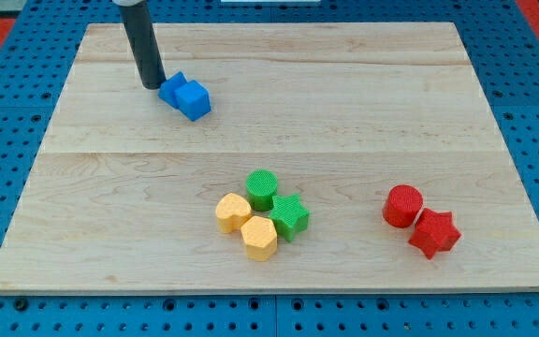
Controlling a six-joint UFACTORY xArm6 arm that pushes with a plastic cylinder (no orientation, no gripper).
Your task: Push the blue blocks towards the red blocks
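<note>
Two blue blocks sit touching near the board's upper left: a blue cube and a second blue block just behind it to the left, partly hidden. My tip rests on the board right at the left edge of that second blue block, touching or nearly touching it. Two red blocks sit together at the lower right: a red cylinder and a red star touching it below and to the right.
A cluster lies at the lower middle: a green cylinder, a green star, a yellow rounded block and a yellow hexagonal block. The wooden board lies on a blue pegboard.
</note>
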